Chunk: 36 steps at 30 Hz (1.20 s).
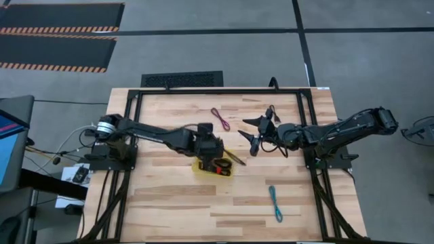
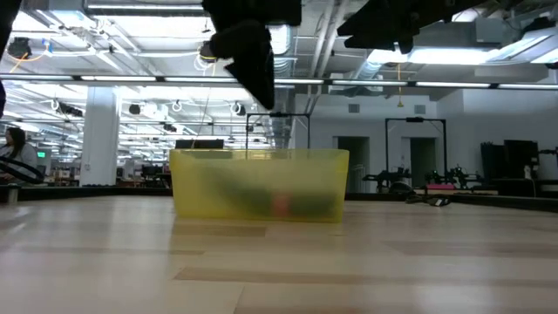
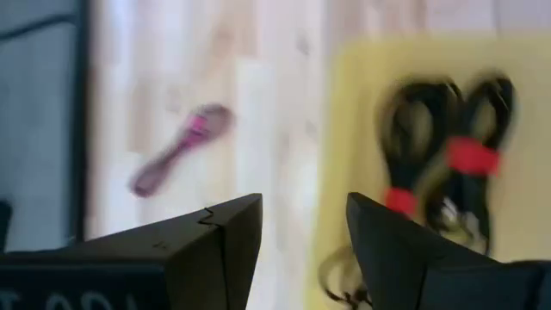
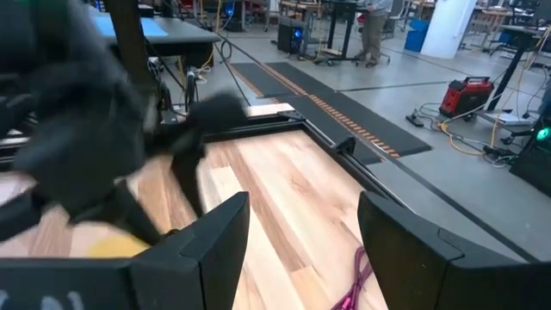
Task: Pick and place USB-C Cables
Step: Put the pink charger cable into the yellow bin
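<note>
While the overhead camera shows the whole bench, the left pincer hangs over the yellow tray near the bench's middle, and the arm hides much of what lies inside. Its wrist camera fills that gap: two black-and-red cables lie coiled in the tray, and the pincer's dark fingers stand spread with nothing between them. That same view catches the maroon cable on bare wood outside the tray; from above it lies on the far side of the bench, well apart from the tray. A dark part of the left pincer pokes out at the tray's right edge.

Only the overhead picture shows the teal cable, lying on the near right part of the bench. The right pincer hovers right of the tray, fingers wide and empty; its wrist view confirms the gap and glimpses the maroon cable below.

From bench height, the tray appears translucent with blurred dark and red shapes inside, both arms dark overhead.
</note>
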Each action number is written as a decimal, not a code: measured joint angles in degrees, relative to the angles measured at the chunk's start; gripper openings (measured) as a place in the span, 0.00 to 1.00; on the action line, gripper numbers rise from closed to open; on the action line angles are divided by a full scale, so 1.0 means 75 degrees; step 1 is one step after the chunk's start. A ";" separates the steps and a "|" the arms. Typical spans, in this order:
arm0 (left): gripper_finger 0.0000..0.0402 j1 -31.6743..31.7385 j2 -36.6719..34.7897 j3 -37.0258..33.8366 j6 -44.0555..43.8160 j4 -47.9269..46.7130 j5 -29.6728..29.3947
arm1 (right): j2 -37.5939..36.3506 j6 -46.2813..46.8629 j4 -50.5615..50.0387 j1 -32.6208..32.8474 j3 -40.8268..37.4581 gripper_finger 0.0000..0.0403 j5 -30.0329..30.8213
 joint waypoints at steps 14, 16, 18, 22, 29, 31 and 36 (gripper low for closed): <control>0.40 0.1113 -0.1885 -0.2120 0.0481 0.3728 0.0003 | 0.0000 0.0198 -0.0228 0.0052 0.0003 0.61 -0.0006; 0.40 0.1530 -0.1831 -0.2244 0.0683 0.3999 0.0381 | 0.0003 0.0195 -0.0202 0.0052 0.0003 0.61 -0.0006; 0.40 0.1976 -0.1559 -0.2216 0.0843 0.4181 0.0845 | 0.0000 0.0199 -0.0143 0.0013 0.0003 0.61 0.0000; 0.40 0.2817 -0.0935 -0.2067 0.1262 0.4110 0.1528 | 0.0000 0.0226 -0.0168 -0.0136 0.0003 0.61 0.0003; 0.38 0.3960 0.0221 -0.1076 0.2323 0.3576 0.2152 | 0.0003 0.0346 -0.0440 -0.0244 0.0003 0.61 0.0000; 0.37 0.4226 0.0648 -0.0489 0.2340 0.3292 0.2320 | 0.0003 0.0349 -0.0530 -0.0312 0.0003 0.61 -0.0005; 0.34 0.4635 0.1764 0.1191 0.2799 0.1537 0.3147 | 0.0001 0.0415 -0.0809 -0.0497 0.0003 0.61 0.0017</control>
